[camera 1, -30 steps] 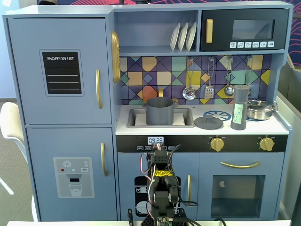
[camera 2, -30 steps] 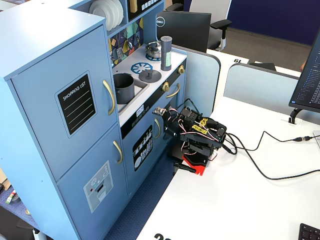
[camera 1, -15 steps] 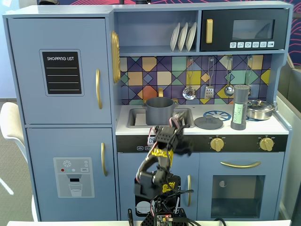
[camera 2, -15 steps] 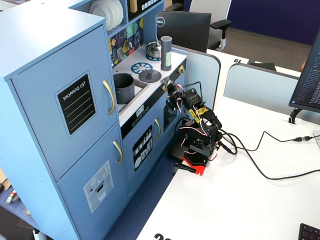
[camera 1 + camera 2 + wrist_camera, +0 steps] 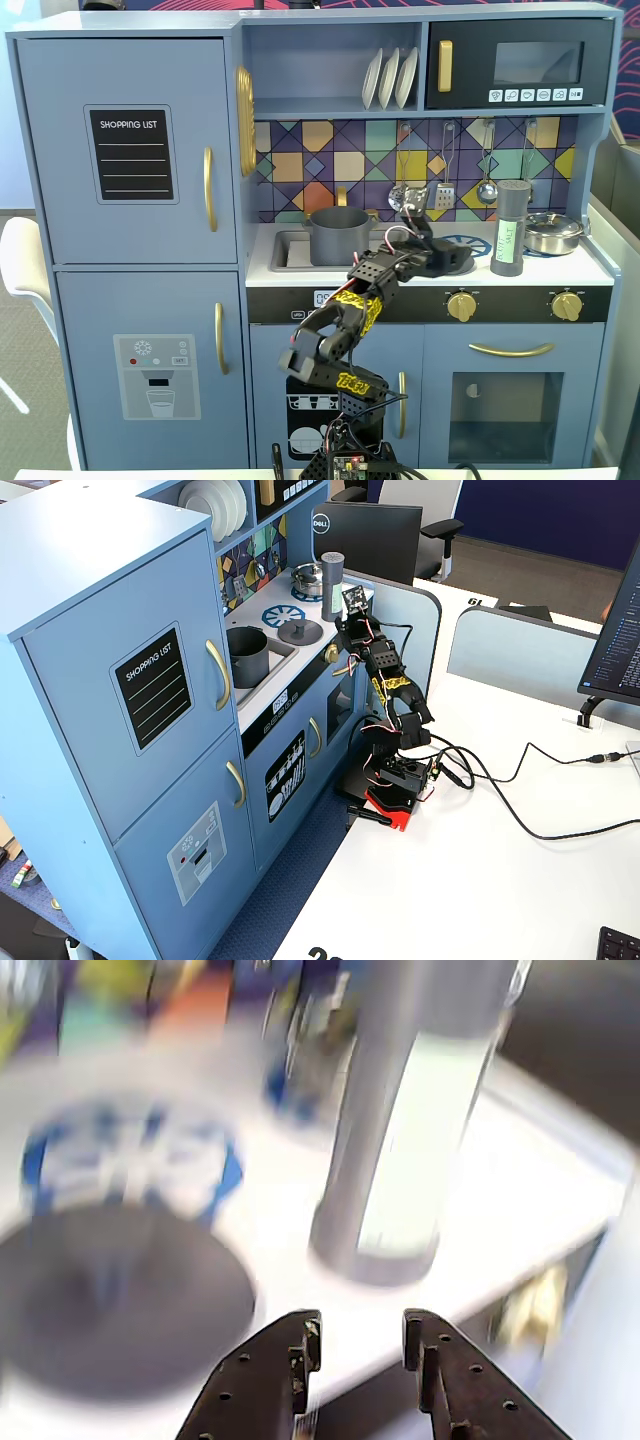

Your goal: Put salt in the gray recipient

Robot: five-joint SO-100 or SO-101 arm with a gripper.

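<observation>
1. Your end effector (image 5: 355, 1345) has its two fingers apart with nothing between them; in the wrist view they frame the base of the salt (image 5: 400, 1140), which stands just ahead and slightly right of the gap.
2. What has changed: a second ago the arm was folded low in front of the toy kitchen's lower doors; half a second ago it was halfway up; now it is stretched up and over the bench (image 5: 580, 268) edge, with the end effector (image 5: 440, 258) hovering above the flat dark lid (image 5: 448, 262).
3. The wrist picture is smeared, so you are probably mid-swing toward the shaker.
4. The salt (image 5: 510, 228) stands upright at the right of the bench, between the lid and the shiny silver pan (image 5: 553, 232), untouched and apart from the fingers.
5. The gray recipient (image 5: 338, 236) sits in the sink at the left of a fixed view, open-topped; in another fixed view the gray recipient (image 5: 246, 657) is well apart from the salt (image 5: 332, 585).
6. In my judgement you have only reached the approach: grasp, carry and placing all remain. Mind the lid under the wrist and the pan just beyond the shaker.
</observation>
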